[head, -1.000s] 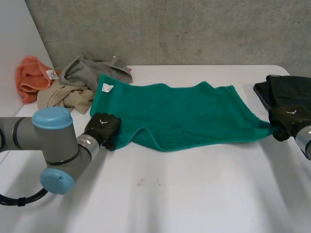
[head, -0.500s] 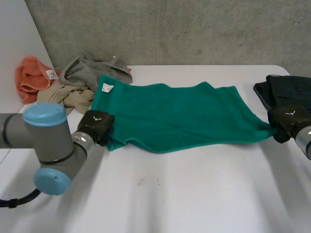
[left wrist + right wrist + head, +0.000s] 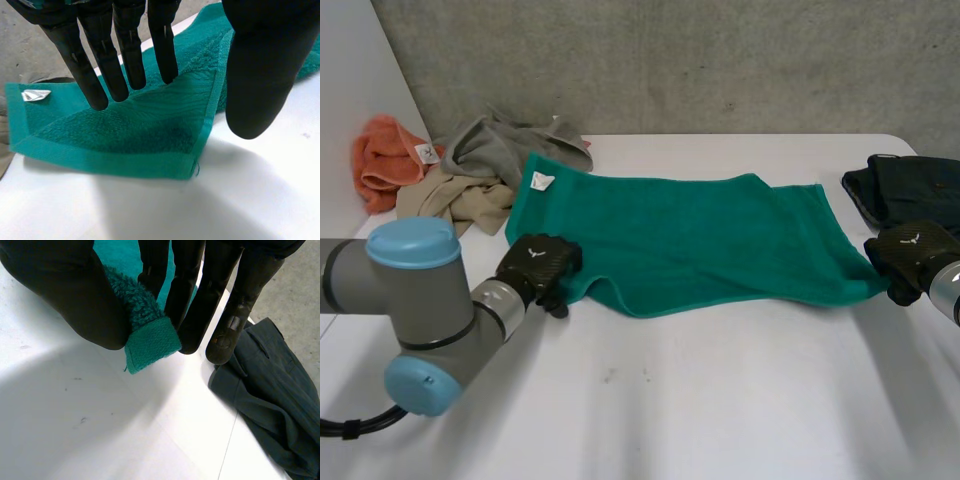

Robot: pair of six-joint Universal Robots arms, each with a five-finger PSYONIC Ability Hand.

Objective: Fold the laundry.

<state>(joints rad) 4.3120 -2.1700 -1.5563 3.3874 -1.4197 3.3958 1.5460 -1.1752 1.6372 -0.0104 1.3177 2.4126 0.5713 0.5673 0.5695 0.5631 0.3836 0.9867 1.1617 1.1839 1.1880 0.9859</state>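
green towel lay spread across the white table. i saw the left hand at the towel's near left corner, fingers straight and loose over it, thumb apart. the right hand pinched the towel's near right corner between thumb and fingers. a dark garment lay just beyond that corner.

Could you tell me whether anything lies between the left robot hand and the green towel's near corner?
Nothing visible does: the left robot hand hangs open right over that corner of the green terry towel.
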